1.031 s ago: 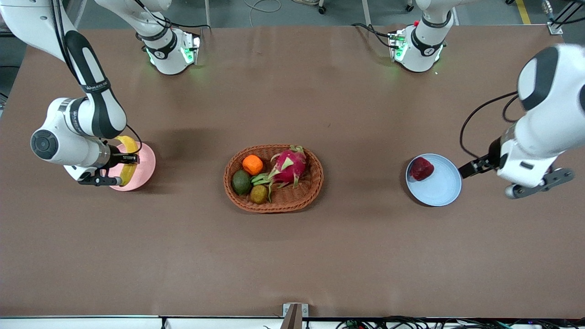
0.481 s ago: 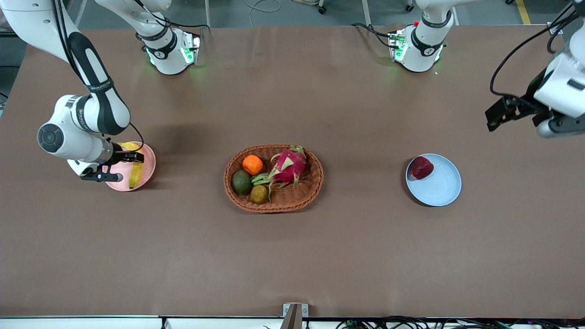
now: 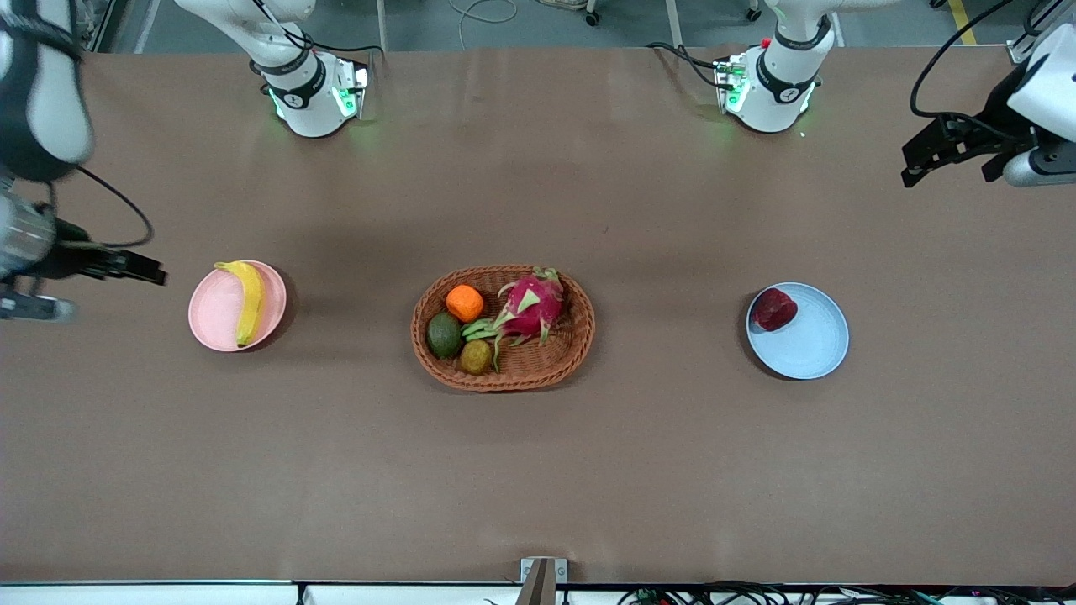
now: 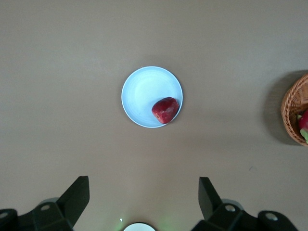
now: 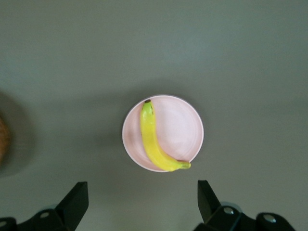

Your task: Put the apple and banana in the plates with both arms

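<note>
The yellow banana (image 3: 247, 298) lies in the pale pink plate (image 3: 212, 309) toward the right arm's end of the table; both show in the right wrist view, banana (image 5: 155, 139) on plate (image 5: 183, 126). The dark red apple (image 3: 773, 308) sits in the light blue plate (image 3: 809, 340) toward the left arm's end; the left wrist view shows the apple (image 4: 165, 109) on the plate (image 4: 142, 94). My right gripper (image 3: 139, 270) is open and empty, high above the table's edge past the pink plate. My left gripper (image 3: 925, 160) is open and empty, raised over the table's end past the blue plate.
An oval brown wicker basket (image 3: 575, 334) stands at the table's middle with an orange (image 3: 464, 303), a pink dragon fruit (image 3: 530, 307), a green fruit (image 3: 443, 334) and a brownish fruit (image 3: 476, 357). The basket's rim shows in the left wrist view (image 4: 292, 108).
My right gripper has let go of the banana and lifted away from the pink plate toward the table's end. My left gripper has risen and drawn away from the blue plate.
</note>
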`<state>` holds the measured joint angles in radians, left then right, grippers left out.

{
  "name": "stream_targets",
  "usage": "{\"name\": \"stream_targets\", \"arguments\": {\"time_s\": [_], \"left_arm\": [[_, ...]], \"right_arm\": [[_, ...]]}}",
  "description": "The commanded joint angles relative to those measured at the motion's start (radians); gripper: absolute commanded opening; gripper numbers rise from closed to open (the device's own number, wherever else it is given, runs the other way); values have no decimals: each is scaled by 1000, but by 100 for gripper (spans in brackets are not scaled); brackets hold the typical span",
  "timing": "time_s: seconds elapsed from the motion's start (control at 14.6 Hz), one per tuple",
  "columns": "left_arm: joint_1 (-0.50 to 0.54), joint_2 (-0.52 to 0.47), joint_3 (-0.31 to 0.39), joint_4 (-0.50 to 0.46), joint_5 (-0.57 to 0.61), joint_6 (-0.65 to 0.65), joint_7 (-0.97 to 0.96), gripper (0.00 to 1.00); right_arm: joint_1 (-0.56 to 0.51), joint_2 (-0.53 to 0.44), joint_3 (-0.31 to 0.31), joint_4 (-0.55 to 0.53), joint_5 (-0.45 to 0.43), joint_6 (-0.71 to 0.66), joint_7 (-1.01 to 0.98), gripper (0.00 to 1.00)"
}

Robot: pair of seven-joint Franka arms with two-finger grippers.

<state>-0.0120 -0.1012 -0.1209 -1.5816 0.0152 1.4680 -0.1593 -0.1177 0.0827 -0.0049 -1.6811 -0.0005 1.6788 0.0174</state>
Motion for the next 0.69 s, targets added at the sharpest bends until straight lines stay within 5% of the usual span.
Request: {"name": "stream_targets", "arguments": {"time_s": [0.0, 0.62], "left_arm": [[-3, -34, -3, -31, -9, -11, 7, 100], [3, -28, -2, -21, 2, -20, 14, 100]], "right_arm": [[27, 38, 14, 179, -13, -102, 41, 100], [47, 40, 6, 270, -18, -99, -30, 100]]}}
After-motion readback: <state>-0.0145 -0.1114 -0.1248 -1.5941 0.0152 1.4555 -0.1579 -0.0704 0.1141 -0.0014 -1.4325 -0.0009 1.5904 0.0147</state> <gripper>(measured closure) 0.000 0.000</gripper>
